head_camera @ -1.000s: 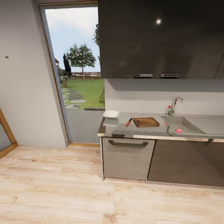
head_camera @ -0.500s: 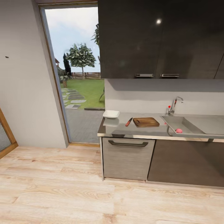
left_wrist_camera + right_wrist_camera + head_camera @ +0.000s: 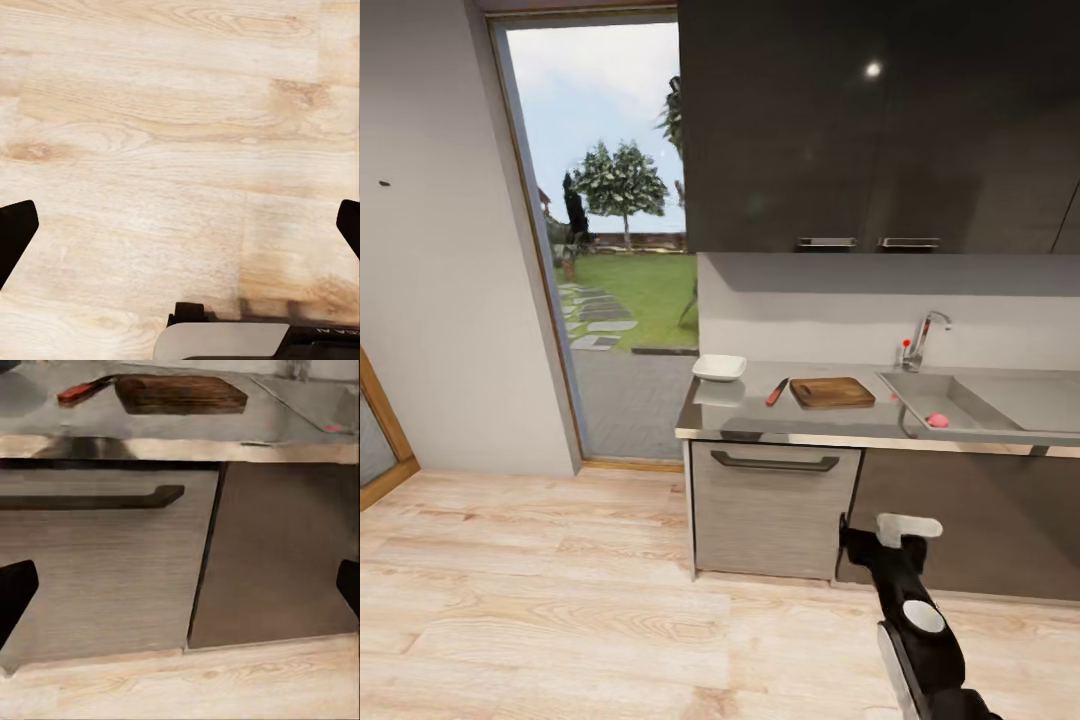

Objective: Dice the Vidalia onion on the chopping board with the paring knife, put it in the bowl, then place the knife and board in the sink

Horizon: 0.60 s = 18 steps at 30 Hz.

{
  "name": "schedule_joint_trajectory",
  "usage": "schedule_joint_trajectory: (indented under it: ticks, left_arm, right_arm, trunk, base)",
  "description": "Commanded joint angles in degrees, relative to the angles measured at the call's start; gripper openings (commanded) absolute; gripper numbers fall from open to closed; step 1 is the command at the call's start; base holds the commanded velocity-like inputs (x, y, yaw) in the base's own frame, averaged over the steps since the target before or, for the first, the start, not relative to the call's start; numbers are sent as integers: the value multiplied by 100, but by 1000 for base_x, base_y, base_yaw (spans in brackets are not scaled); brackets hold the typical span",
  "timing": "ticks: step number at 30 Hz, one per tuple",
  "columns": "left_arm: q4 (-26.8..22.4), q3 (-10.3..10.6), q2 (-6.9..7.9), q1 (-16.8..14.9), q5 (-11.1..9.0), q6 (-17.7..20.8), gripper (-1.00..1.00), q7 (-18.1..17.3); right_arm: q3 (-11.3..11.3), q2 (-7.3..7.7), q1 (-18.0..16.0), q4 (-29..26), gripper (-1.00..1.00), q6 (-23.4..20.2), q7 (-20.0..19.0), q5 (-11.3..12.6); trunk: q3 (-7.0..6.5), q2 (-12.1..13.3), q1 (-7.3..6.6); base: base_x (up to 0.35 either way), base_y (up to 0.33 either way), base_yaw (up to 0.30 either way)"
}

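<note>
Ahead of me a tall glass door [image 3: 600, 230] stands at the left end of the cabinet run, looking onto a lawn [image 3: 645, 290], trees [image 3: 622, 182] and stepping stones [image 3: 598, 325]. A plain grey wall [image 3: 430, 250] lies left of it. A drawer handle [image 3: 772, 462] runs across the drawer front, and two steel handles [image 3: 868, 242] sit along the upper cabinets' bottom edge.

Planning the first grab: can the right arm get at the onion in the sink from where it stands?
Probably not yet. The right gripper hangs low before the cabinets, below the countertop; the onion lies in the sink beyond it, nothing covering it.
</note>
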<state>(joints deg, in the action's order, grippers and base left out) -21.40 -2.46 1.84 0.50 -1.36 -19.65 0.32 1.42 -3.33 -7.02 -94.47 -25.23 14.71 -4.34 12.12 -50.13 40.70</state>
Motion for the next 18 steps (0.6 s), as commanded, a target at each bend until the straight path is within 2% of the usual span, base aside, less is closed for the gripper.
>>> schedule_joint_trajectory:
  ticks: [1, 9, 10, 17, 18]
  left_arm:
    - [-9, -1, 0, 3, -14, -7, 100, 3]
    - [-5, 0, 0, 3, -15, -4, 100, 3]
    - [-5, 0, -1, 3, -17, -4, 100, 3]
    - [-4, 0, 0, 3, -15, -4, 100, 3]
    - [-4, 0, -4, 3, -14, -4, 100, 3]
  right_arm:
    - [7, -1, -74, 118, 100, -109, 15, -42]
    - [7, -9, -1071, 105, 100, -879, 17, -75]
    - [7, -29, -1284, 105, 100, -1029, 17, -75]
    - [12, -242, -2186, 156, 100, -1650, 12, -131]
    - [9, -271, -2476, 206, 100, -1846, 8, -145]
  trunk:
    - [8, -6, 1]
    - [8, -6, 1]
    - [8, -6, 1]
    - [8, -6, 1]
    - [8, -6, 1]
  base:
    - [0, 89, 0]
    - [0, 92, 0]
    - [0, 92, 0]
    - [0, 108, 0]
    - [0, 219, 0]
